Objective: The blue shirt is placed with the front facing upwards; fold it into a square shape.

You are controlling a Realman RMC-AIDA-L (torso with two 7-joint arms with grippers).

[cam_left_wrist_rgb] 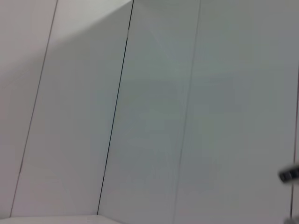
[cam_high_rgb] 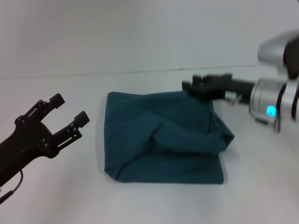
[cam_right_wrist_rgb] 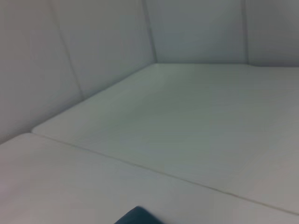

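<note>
Right gripper (cam_high_rgb: 189, 87) at upper right corner of blue shirt (cam_high_rgb: 159, 140), frame centre; grip state: cannot tell. Left gripper (cam_high_rgb: 70, 111) spread wide, empty, lower left. Shirt nearly square; judged final fold. Next: flatten raised right edge.

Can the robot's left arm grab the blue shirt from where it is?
Probably yes. The left gripper hovers open beside the blue shirt, fingers pointing level, with only bare table between. The right gripper is at the shirt's far corner.
</note>
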